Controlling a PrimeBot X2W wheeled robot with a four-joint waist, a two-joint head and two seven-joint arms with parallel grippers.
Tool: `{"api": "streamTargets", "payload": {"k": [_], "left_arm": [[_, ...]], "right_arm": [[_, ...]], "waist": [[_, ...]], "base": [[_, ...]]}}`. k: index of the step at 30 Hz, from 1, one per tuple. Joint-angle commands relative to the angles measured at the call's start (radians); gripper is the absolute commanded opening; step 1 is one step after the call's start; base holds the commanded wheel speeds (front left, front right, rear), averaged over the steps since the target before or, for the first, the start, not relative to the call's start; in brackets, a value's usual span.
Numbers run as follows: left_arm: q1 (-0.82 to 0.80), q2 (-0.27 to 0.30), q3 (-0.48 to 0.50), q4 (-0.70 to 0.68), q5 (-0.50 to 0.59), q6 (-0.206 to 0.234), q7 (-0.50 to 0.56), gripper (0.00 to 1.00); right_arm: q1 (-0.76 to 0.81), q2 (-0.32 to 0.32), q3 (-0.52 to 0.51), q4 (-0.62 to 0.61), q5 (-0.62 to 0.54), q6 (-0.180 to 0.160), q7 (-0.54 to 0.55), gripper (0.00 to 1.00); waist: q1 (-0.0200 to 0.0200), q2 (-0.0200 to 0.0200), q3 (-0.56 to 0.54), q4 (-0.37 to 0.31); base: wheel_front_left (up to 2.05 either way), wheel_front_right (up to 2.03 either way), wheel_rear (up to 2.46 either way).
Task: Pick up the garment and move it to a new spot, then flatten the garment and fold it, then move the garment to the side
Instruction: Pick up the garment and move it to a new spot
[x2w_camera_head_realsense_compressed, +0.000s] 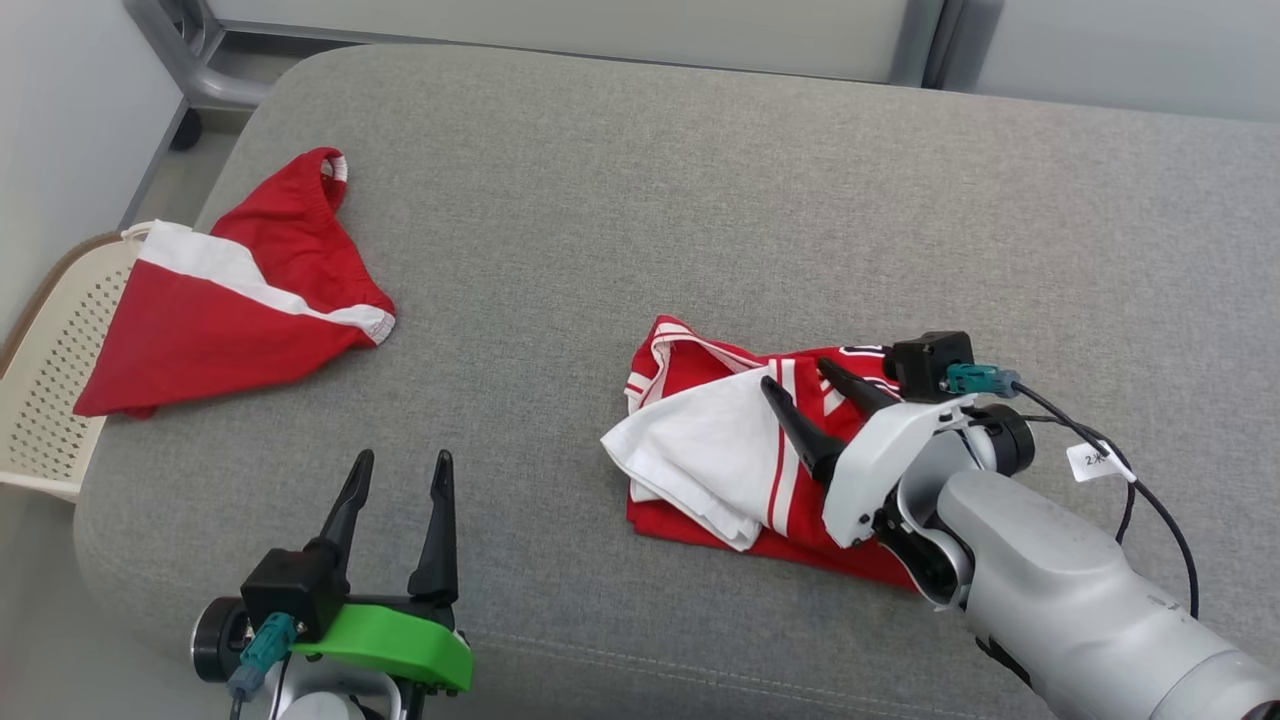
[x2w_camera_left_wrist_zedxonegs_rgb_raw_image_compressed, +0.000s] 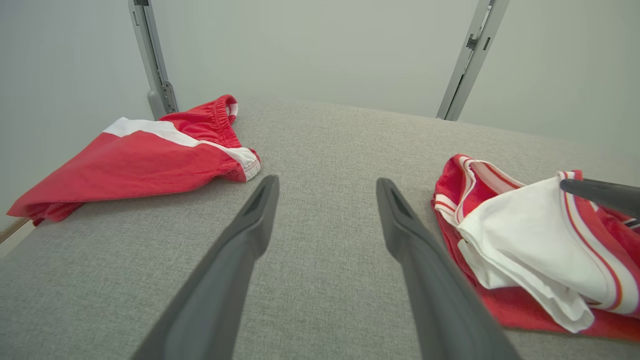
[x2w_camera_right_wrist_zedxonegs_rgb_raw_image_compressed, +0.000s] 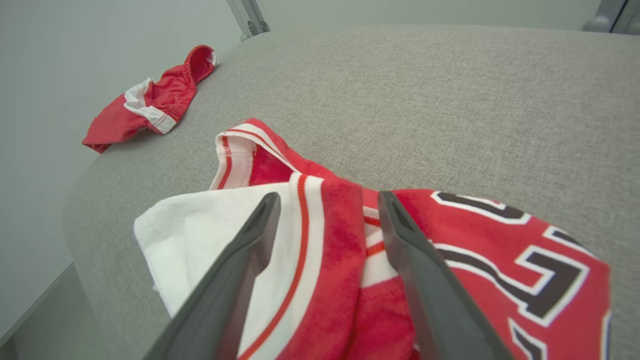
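The right gripper (x2w_camera_head_realsense_compressed: 795, 378), fingers apart, hangs over the crumpled jersey (x2w_camera_head_realsense_compressed: 700, 450), perhaps touching it. The left gripper (x2w_camera_head_realsense_compressed: 404, 462) sits spread above the grey cushion (x2w_camera_head_realsense_compressed: 640, 200).

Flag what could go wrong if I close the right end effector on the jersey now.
1. The jersey lies crumpled, a white flap folded over red layers. The open right end effector sits over that stack and may pinch several layers, so the jersey could lift bunched.
2. The red shorts overhang the left edge of the cushion above the basket. Dragging the jersey that way could knock them off.
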Motion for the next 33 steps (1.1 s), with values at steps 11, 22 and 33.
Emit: {"api": "streamTargets", "payload": {"k": [11, 22, 33], "left_arm": [[-0.013, 0.002, 0.002, -0.001, -0.012, 0.011, 0.001, 1.00], [0.002, 0.002, 0.008, 0.002, -0.004, 0.010, 0.001, 1.00], [0.009, 0.002, 0.011, 0.004, -0.005, 0.010, 0.001, 1.00]], "right_arm": [[-0.033, -0.003, 0.046, 0.034, 0.037, 0.000, -0.026, 0.00], [0.014, -0.063, 0.102, -0.121, 0.088, 0.000, -0.046, 0.00], [0.070, -0.143, 0.170, -0.342, 0.114, 0.000, -0.048, 0.00]], "waist": [[0.0000, 0.0000, 0.001, 0.005], [0.0000, 0.0000, -0.021, -0.015], [0.0000, 0.0000, -0.032, -0.027]], "base": [[0.00, 0.00, 0.00], [0.00, 0.00, 0.00], [0.00, 0.00, 0.00]]}}
